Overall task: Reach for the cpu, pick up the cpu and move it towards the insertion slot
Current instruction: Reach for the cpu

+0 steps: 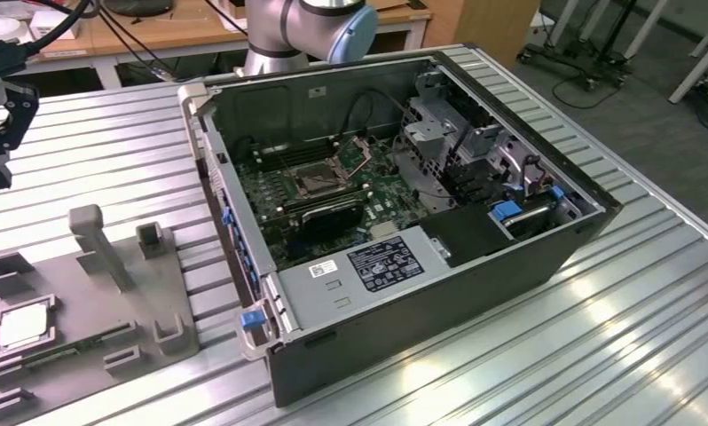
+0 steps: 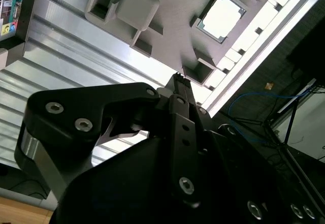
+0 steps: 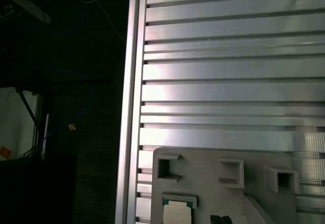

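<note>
Cpu lies flat in a square pocket of the grey plate, below and ahead of the gripper, well apart from it and untouched. It looks light, thin and stiff, with a slick metal face, and is probably fragile underneath, so opposite edges seem the place to take hold. Whether the gripper is spread or pressed together I cannot tell. The slot sits far from the gripper, inside the open case. One cpu, one slot, one plate, one case.
</note>
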{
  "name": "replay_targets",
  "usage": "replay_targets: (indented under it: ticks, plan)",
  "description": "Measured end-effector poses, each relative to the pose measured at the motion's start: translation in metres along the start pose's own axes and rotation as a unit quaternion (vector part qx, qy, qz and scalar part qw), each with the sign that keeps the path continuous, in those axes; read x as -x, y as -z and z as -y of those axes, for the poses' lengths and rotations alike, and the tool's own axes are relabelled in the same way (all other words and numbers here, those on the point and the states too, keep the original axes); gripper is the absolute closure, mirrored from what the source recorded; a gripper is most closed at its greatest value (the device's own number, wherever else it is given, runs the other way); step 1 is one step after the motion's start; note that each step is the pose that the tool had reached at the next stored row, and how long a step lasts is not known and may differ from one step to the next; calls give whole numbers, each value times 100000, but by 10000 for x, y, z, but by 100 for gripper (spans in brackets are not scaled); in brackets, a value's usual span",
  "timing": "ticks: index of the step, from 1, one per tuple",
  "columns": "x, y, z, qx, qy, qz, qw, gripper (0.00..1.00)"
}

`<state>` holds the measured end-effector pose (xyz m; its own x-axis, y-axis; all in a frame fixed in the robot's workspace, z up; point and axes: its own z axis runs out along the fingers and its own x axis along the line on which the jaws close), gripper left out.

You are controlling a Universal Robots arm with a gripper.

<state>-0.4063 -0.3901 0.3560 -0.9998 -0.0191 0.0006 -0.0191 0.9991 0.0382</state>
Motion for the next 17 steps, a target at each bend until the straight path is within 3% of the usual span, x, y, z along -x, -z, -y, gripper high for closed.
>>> replay_targets:
  ticks: [17]
  plan:
    - [-2, -1, 0, 3, -1, 3, 100000, 89]
